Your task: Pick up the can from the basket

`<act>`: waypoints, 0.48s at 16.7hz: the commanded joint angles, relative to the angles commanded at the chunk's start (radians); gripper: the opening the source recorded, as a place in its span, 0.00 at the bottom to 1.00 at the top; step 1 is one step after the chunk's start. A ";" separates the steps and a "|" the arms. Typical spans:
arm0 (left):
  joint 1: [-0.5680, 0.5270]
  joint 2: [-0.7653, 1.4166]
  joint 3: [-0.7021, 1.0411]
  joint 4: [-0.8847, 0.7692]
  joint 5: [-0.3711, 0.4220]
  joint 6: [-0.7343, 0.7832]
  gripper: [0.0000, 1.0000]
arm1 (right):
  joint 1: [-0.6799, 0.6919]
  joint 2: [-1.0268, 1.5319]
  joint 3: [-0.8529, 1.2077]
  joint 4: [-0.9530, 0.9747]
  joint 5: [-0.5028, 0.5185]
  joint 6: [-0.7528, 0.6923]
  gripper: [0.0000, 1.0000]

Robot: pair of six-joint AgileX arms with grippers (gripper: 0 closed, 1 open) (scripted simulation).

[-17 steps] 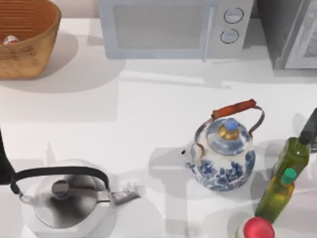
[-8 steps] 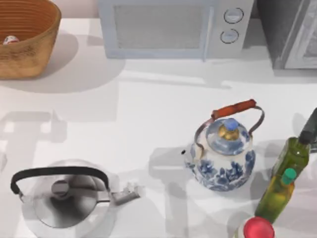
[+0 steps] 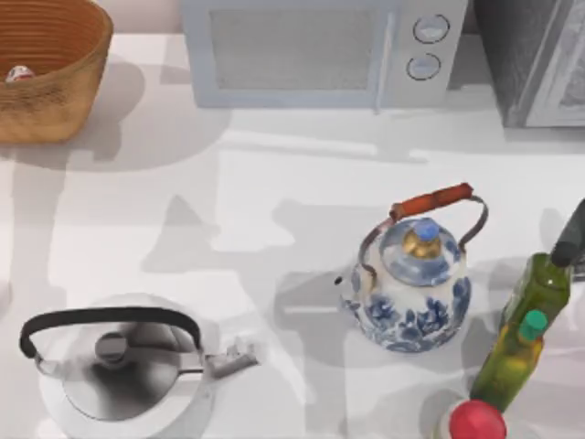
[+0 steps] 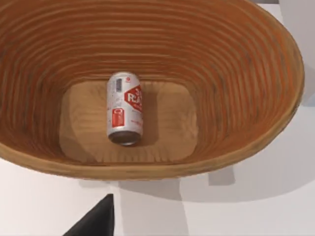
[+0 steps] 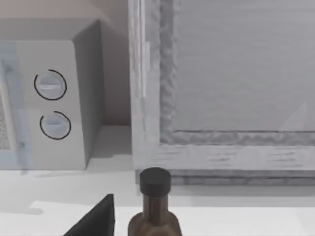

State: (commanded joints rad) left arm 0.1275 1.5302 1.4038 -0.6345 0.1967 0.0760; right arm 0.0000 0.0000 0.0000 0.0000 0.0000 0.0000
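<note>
The basket (image 3: 50,82) is round woven wicker and stands at the table's far left corner. The can (image 3: 18,73) shows as a small pale shape inside it. In the left wrist view I look down into the basket (image 4: 236,73). There the can (image 4: 124,108) lies on its side on the flat bottom, silvery white with red markings, its dark end toward the near wall. A dark part of my left gripper (image 4: 96,223) sits outside the near rim, over the white table and apart from the can. A dark part of my right gripper (image 5: 96,219) hangs near a dark-capped bottle (image 5: 155,206).
A microwave (image 3: 320,50) lines the back edge, with a grey appliance (image 3: 539,55) to its right. A steel kettle (image 3: 119,361) stands front left and a blue-and-white kettle (image 3: 416,274) right of centre. Green bottles (image 3: 526,329) and a red-topped container (image 3: 475,422) crowd the front right.
The dark piece of my left arm at the top view's left edge has gone from that view. Arm shadows have spread across the middle of the table. The objects have not moved.
</note>
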 joint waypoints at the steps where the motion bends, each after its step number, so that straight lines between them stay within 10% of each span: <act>1: 0.008 0.101 0.093 -0.041 0.014 0.005 1.00 | 0.000 0.000 0.000 0.000 0.000 0.000 1.00; 8: 0.054 0.710 0.657 -0.289 0.093 0.034 1.00 | 0.000 0.000 0.000 0.000 0.000 0.000 1.00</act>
State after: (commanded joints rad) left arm 0.1819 2.2399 2.0611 -0.9235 0.2895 0.1104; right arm 0.0000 0.0000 0.0000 0.0000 0.0000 0.0000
